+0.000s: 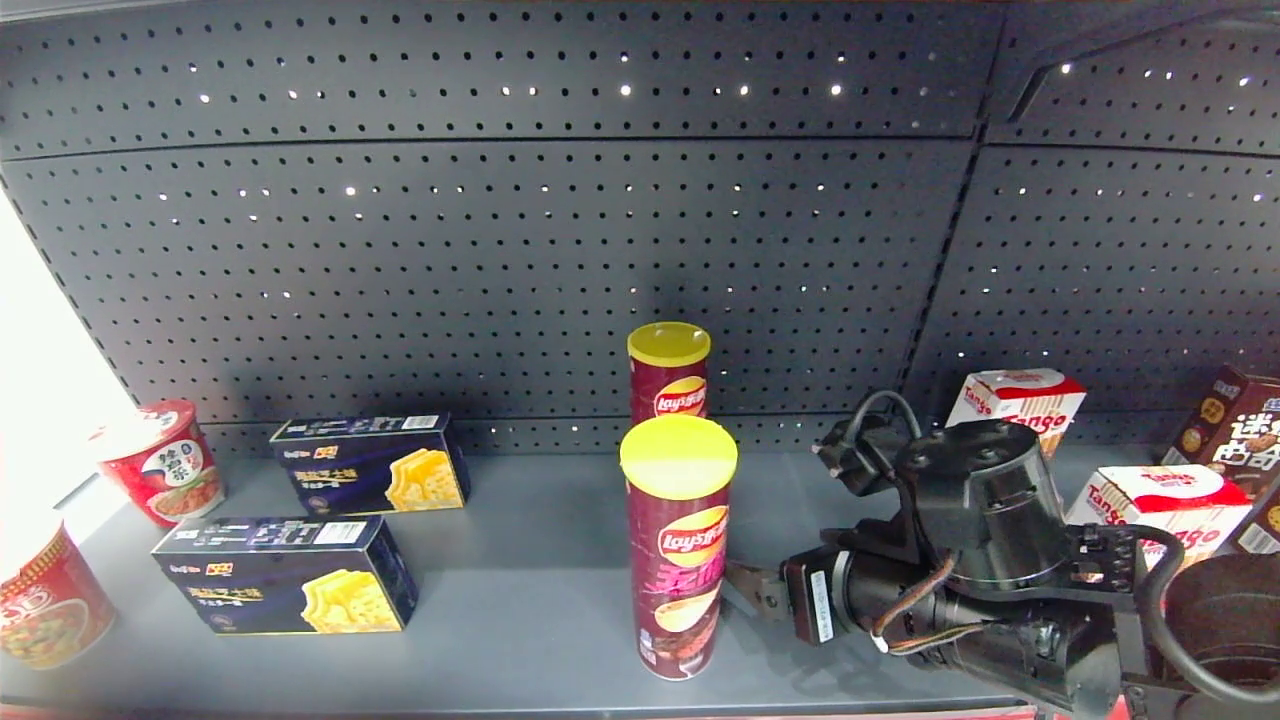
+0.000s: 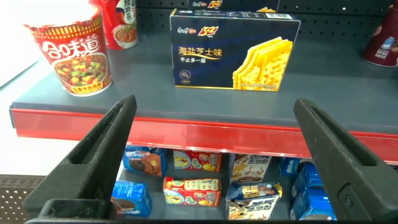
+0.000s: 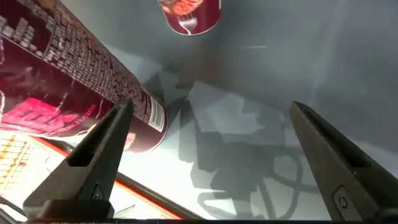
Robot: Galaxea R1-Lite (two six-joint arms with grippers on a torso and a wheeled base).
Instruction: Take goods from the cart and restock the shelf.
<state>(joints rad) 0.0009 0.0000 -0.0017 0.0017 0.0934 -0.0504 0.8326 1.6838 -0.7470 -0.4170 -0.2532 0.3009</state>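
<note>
The front chips can (image 1: 678, 545) stands upright near the shelf (image 1: 520, 610) edge, with a second can (image 1: 668, 372) behind it. The right gripper (image 3: 210, 112) waits just right of the front can, jaws apart; the left gripper (image 2: 214, 102), well left of the can, is likewise spread wide

Black pincer (image 3: 210, 109), cabled black arm (image 1: 980, 530)

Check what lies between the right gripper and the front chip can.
Nothing. The head view shows the open right gripper close beside the front chip can, with only bare shelf between them.
</note>
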